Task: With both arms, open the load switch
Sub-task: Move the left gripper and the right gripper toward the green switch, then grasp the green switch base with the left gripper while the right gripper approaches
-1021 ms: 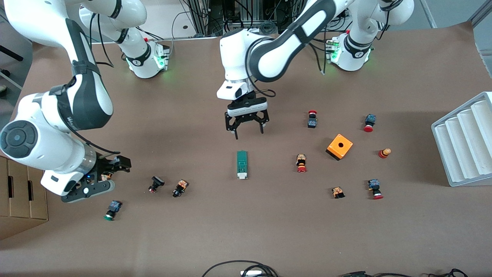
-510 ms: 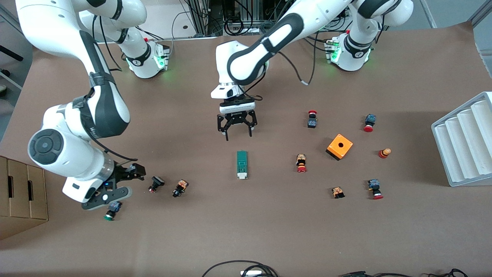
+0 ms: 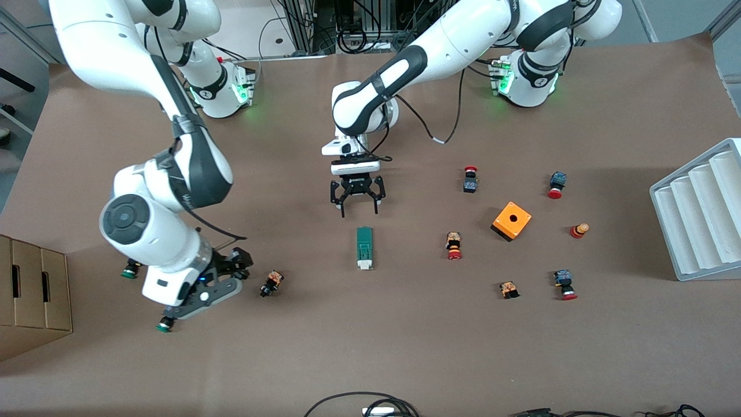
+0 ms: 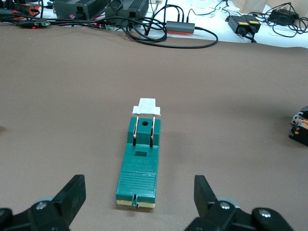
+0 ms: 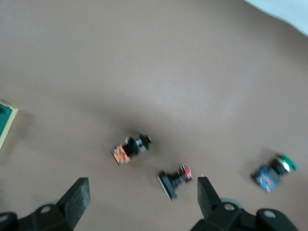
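Observation:
The load switch (image 3: 364,248) is a narrow green block lying flat mid-table, its white piece at the end nearer the front camera. My left gripper (image 3: 360,212) hangs open a little way above the table at the switch's green end. In the left wrist view the load switch (image 4: 140,163) lies lengthwise ahead of the spread fingers (image 4: 74,190) of the left gripper (image 4: 139,192), which do not touch it. My right gripper (image 3: 234,273) is open over the table toward the right arm's end. In the right wrist view the right gripper (image 5: 143,192) is over a black push-button (image 5: 174,181), and a corner of the switch (image 5: 6,122) shows.
An orange-bodied button (image 3: 271,283) lies between the right gripper and the switch. Green-capped buttons (image 3: 164,324) lie by the right arm. An orange box (image 3: 512,220), several red-capped buttons (image 3: 453,245), a white ribbed tray (image 3: 700,208) and a cardboard box (image 3: 29,292) are also on or beside the table.
The left gripper has come down and closer to the switch's green end. The right arm has swung toward the middle, and its gripper now covers the black button.

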`<action>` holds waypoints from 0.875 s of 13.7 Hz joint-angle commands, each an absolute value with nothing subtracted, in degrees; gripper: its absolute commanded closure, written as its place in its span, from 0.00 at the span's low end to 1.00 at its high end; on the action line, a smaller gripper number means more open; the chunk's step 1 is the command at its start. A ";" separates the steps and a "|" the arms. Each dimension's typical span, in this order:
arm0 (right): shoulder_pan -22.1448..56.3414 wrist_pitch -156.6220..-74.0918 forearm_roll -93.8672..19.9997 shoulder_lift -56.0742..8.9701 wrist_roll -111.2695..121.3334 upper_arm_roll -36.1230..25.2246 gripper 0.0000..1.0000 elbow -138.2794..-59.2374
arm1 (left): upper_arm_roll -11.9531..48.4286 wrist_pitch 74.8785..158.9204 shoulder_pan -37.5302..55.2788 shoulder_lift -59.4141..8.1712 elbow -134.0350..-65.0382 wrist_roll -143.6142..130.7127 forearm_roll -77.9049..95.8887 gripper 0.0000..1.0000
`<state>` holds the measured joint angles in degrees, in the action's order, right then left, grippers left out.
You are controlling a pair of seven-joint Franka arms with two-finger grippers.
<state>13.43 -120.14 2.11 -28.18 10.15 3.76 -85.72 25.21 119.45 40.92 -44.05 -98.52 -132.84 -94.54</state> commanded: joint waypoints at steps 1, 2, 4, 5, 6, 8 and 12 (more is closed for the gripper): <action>16.34 -124.18 1.14 -30.76 13.44 2.82 0.00 -84.38 | 24.52 118.65 41.84 -46.49 -97.29 -135.08 -100.00 0.01; 17.04 -124.89 1.32 -31.11 14.40 2.73 0.00 -84.38 | 24.52 118.57 41.75 -47.02 -97.29 -137.00 -101.41 0.01; 18.28 -126.38 1.41 -31.64 16.69 2.64 0.00 -84.38 | 24.43 118.56 41.75 -47.46 -97.29 -138.86 -103.00 0.01; 18.28 -126.82 1.41 -31.90 18.44 2.64 0.00 -84.38 | 24.43 118.56 41.75 -47.46 -97.29 -138.87 -103.01 0.01; 18.72 -127.44 1.41 -32.08 20.98 2.64 0.00 -84.38 | 24.43 118.56 41.75 -47.46 -97.29 -138.87 -103.01 0.01; 18.81 -128.23 1.32 -32.52 26.25 2.55 0.00 -84.03 | 24.35 118.56 41.66 -47.46 -97.38 -138.87 -103.09 0.01; 20.91 -128.41 1.41 -34.62 35.40 2.46 0.00 -82.27 | 24.35 115.51 41.92 -50.87 -97.29 -141.57 -107.73 0.01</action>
<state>18.83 -127.63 2.12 -32.16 31.11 3.34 -85.22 24.84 118.43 40.92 -47.80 -98.30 -138.18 -103.82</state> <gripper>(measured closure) 0.004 0.004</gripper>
